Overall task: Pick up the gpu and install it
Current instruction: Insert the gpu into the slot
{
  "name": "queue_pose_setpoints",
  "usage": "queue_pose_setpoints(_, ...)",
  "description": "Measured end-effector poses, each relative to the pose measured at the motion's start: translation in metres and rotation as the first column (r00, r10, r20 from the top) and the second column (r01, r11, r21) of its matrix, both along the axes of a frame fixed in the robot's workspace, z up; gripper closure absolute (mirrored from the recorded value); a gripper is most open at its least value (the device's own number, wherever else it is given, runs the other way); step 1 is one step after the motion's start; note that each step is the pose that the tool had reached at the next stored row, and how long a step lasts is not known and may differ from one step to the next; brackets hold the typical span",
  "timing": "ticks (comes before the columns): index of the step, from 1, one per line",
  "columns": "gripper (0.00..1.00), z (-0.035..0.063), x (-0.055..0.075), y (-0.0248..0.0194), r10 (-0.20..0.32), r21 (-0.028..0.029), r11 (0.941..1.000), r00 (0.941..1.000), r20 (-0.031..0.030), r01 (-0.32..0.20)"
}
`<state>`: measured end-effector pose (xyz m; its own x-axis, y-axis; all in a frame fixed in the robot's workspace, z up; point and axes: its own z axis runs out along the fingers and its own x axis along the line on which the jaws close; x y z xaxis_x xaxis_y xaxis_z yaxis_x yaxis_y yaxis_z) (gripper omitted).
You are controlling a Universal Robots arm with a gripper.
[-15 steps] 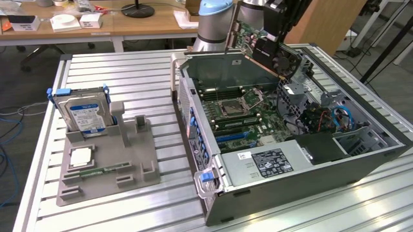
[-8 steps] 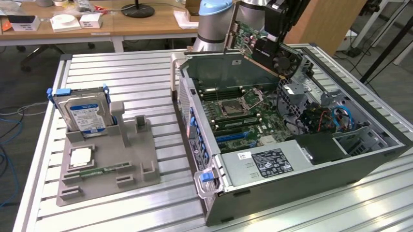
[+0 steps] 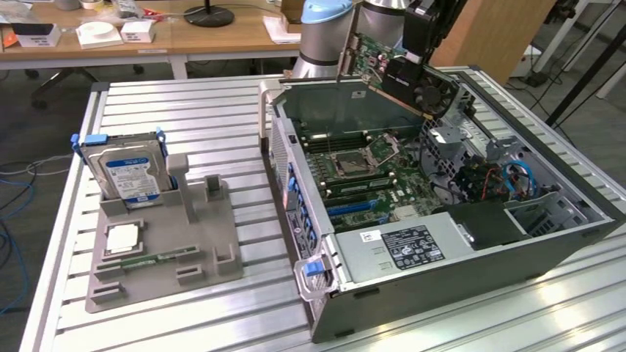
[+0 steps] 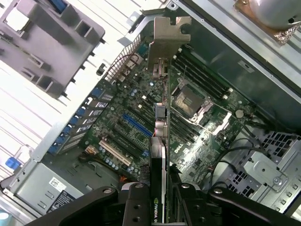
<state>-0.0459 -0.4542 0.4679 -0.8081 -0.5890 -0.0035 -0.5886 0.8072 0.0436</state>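
Above the open case (image 3: 509,264), the gripper (image 4: 160,190) clamps the gpu (image 4: 161,127) — gripped end cut off.

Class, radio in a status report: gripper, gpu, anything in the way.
Status: gripper shut on gpu. Card aloft over motherboard in open computer case, not seated. No obstruction seen beneath it.
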Motion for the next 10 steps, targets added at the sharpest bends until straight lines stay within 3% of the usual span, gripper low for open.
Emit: queue_pose_setpoints(10, 0.74, 0.0, 0.0, 0.0, 0.068, 0.0, 0.9977, 0.9977, 0.0, -0.068)
